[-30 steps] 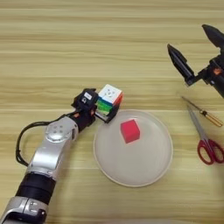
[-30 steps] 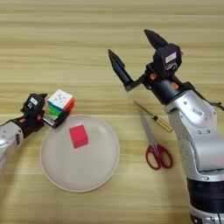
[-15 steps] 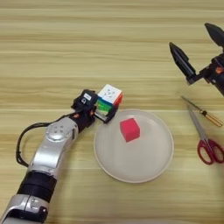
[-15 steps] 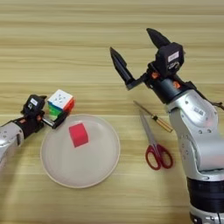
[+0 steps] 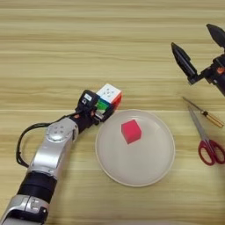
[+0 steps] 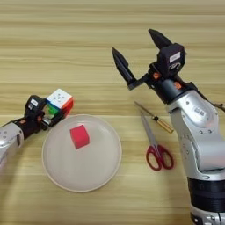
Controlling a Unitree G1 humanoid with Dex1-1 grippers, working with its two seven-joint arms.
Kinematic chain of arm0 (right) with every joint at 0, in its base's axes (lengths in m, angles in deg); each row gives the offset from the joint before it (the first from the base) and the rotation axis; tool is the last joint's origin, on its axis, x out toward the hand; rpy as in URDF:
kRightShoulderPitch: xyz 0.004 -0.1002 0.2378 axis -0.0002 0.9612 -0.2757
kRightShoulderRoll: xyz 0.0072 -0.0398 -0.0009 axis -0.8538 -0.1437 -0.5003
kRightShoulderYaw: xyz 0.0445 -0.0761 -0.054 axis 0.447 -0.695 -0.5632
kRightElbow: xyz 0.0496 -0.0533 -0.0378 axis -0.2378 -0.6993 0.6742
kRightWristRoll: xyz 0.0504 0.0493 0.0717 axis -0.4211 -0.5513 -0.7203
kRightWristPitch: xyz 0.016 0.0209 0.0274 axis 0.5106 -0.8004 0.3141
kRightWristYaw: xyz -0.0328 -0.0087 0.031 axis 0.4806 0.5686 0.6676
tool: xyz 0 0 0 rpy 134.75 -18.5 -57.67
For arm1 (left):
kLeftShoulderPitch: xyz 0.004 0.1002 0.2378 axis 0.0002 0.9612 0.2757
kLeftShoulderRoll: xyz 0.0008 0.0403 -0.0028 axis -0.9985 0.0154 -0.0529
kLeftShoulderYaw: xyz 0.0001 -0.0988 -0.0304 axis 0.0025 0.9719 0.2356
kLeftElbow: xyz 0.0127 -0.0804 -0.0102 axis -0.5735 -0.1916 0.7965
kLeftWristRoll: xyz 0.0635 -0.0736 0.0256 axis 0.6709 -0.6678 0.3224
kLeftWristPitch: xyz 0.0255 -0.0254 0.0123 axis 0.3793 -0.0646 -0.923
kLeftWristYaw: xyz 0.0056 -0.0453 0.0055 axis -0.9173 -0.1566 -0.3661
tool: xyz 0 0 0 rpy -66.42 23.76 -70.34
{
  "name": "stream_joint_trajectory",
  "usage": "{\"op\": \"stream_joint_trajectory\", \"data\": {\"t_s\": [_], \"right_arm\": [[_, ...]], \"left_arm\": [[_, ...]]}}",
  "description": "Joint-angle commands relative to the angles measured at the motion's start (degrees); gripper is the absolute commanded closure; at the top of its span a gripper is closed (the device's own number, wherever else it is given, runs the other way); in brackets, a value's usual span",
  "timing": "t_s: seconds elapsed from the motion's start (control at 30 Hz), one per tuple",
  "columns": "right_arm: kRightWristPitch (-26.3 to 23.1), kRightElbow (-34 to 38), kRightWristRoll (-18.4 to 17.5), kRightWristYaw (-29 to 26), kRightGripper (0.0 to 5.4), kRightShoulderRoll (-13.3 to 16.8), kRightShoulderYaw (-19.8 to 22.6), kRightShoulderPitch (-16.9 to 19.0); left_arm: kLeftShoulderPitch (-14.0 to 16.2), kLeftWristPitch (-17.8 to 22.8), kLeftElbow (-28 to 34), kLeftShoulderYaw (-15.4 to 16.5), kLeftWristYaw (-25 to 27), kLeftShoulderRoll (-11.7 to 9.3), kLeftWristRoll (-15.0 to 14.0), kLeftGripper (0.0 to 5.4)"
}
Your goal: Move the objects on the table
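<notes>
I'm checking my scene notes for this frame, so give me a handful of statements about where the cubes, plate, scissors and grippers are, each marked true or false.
1. The red cube lies on the plate. True.
2. The left gripper is at the puzzle cube, its fingers closed on it. True.
3. The puzzle cube sits in the middle of the plate. False: it is just outside the plate's upper left rim.
4. The right gripper is shut on the scissors. False: its fingers are spread wide, above the scissors and not touching them.
5. The scissors lie on the table, right of the plate. True.
</notes>
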Motion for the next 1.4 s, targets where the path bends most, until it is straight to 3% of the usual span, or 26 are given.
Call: {"op": "stream_joint_trajectory", "data": {"t_s": [0.03,0.5,1.0,1.23,1.4], "right_arm": [[0.4,-0.32,-0.02,-0.25,0.0,0.0,0.27,-1.09],[1.13,-3.05,0.36,-0.86,0.0,0.54,0.66,-1.87],[5.09,-10.08,0.92,-4.25,0.0,1.09,1.01,-2.49],[6.33,-10.35,-1.75,-12.69,0.0,2.4,-0.62,0.44],[6.11,-10.86,-5.54,-21.76,0.0,4.72,-1.28,2.41]], "left_arm": [[-0.41,-0.32,0.34,0.09,0.34,-0.19,0.34,2.14],[-0.77,-0.13,1.74,0.52,0.93,-0.21,-0.31,2.15],[-4.33,1.98,7.62,3.5,2.06,-1.82,-2.46,2.15],[-5.29,3.19,12.99,3.88,4.99,-3.88,-3.9,2.15],[-4.84,6.22,18.68,3.8,9.58,-5.54,-7.69,2.15]]}}
